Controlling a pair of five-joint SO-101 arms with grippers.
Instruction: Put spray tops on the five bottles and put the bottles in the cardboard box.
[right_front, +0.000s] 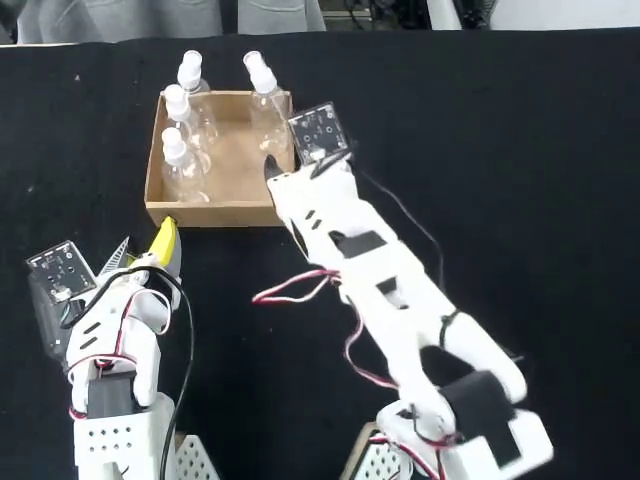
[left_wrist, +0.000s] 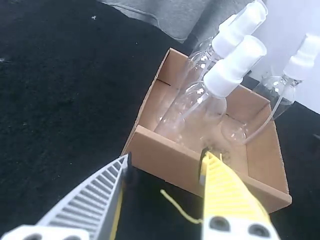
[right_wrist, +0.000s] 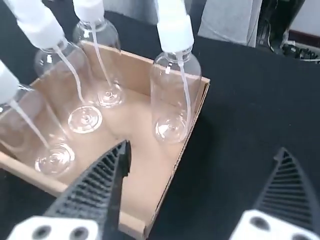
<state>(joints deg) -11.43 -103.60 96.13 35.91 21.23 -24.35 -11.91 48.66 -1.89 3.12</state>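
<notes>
Standing upright in the cardboard box (right_front: 152, 200) on the black surface (right_front: 520, 150): four spray-topped bottles (right_front: 268, 105) (dip tubes (right_wrist: 182, 85) tracing down to each base in the right wrist view, all four walls lying within the high view). Straddling the box's right wall, spreading wide and gripping nothing: right end effector (right_wrist: 204, 147). Gaping empty, facing the near wall: left end effector (left_wrist: 166, 157).

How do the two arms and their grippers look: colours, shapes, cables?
The white plastic left arm and white plastic right arm carry red wires and black cables. The left gripper has one yellow ribbed finger and one grey ribbed finger. The right gripper has two black ribbed, pointed fingers.
</notes>
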